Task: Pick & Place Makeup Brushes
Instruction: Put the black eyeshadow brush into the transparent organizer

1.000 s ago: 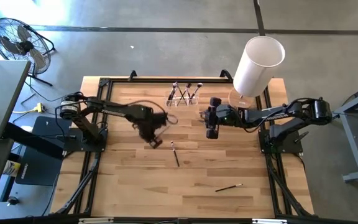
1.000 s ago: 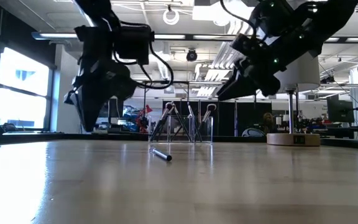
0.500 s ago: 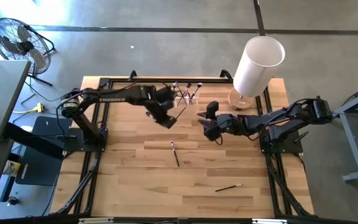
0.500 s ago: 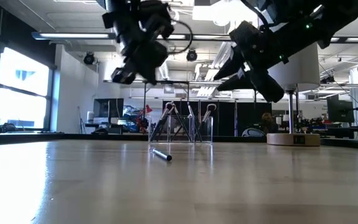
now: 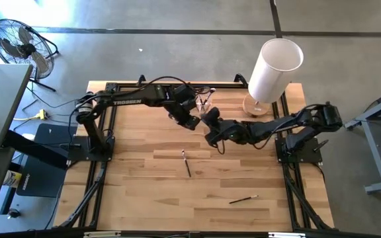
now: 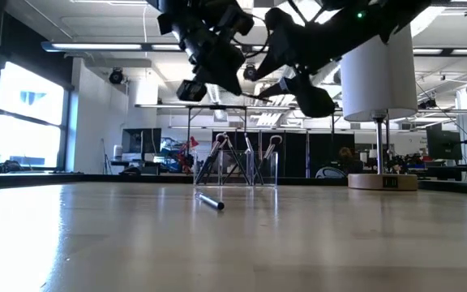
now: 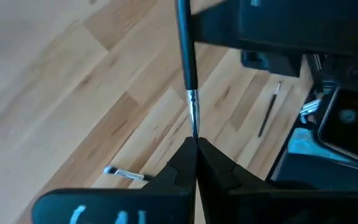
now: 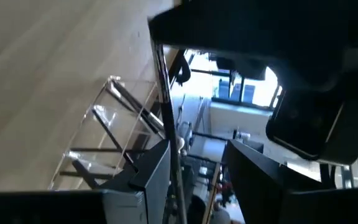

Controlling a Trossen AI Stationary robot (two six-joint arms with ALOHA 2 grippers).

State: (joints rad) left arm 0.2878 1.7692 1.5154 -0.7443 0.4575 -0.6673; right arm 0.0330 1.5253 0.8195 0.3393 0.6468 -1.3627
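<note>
High view shows both arms meeting above the back middle of the desk, just in front of the clear holder. The left gripper has its jaws clamped together on the thin metal end of a brush, which sticks out from it in the left wrist view. The right gripper sits right beside it with its jaws apart; in the right wrist view the same dark handle runs between them, so this looks like a hand-over between arms, though I cannot tell whether the right jaws touch it yet.

A few brushes already stand in the holder. Two more are unpicked: one brush on the desk near the middle, and a second loose brush toward the front right. By my reading the job is roughly half done, with the held brush yet to be placed.
</note>
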